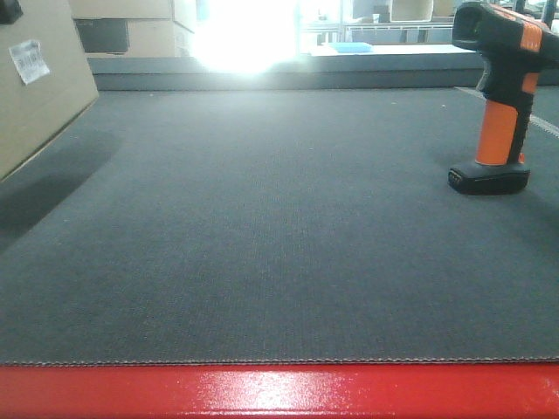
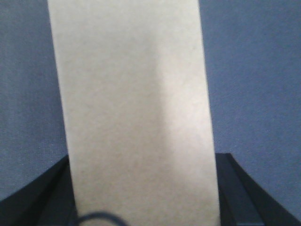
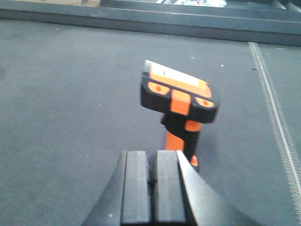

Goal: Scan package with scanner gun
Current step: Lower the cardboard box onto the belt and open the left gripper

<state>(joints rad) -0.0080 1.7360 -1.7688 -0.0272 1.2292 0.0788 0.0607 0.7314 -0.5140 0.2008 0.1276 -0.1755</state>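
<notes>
The package [image 1: 39, 92], a tan cardboard box with a small white barcode label [image 1: 29, 60], hangs tilted at the far left of the front view, casting a shadow on the mat below. In the left wrist view its plain face [image 2: 131, 117] fills the space between my left gripper's black fingers [image 2: 237, 188], which press its two sides. The scanner gun [image 1: 500, 96], with a black head and foot and an orange handle, stands upright on the mat at the right. Just in front of the scanner gun [image 3: 181, 96], my right gripper [image 3: 154, 153] is shut with nothing between its pads.
A dark grey mat [image 1: 279, 227] covers the table, with a red edge [image 1: 279, 393] at the front and a raised ledge [image 1: 279, 70] at the back. Pale cartons with a dark panel [image 1: 131, 35] stand beyond it. A pale stitched line [image 3: 275, 108] runs along the mat's right side.
</notes>
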